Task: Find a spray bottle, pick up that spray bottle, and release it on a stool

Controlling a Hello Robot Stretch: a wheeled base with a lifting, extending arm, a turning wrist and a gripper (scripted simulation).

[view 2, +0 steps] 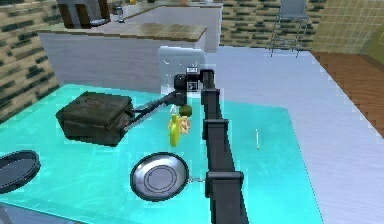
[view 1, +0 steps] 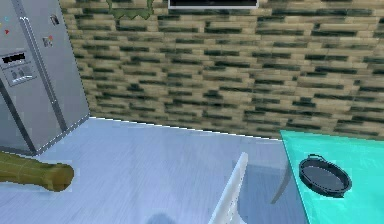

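Seeing small yellow-green item [view 2: 178,124] mid teal table [view 2: 270,170], right by gripper [view 2: 150,113] at arm's [view 2: 222,165] far end. Can't tell on or above tabletop. Can't tell finger state, nor whether holding anything. Dark box [view 2: 93,117] just left, steel bowl [view 2: 160,176] nearer, black pan [view 2: 14,170] at corner. White chair [view 2: 185,55] behind table.

— What is counted at the table [view 2: 295,175]?
— One black pan [view 2: 15,170] at a near corner, one steel dish [view 2: 160,176] by the near edge, one dark box [view 2: 92,117], one yellow-green thing [view 2: 178,124], one small yellow bit [view 2: 262,137].
— And chairs at it?
— One chair [view 2: 183,60] is counted at the far edge, one more chair [view 1: 236,190] in the forward view. One fridge [view 1: 35,70] is counted too.
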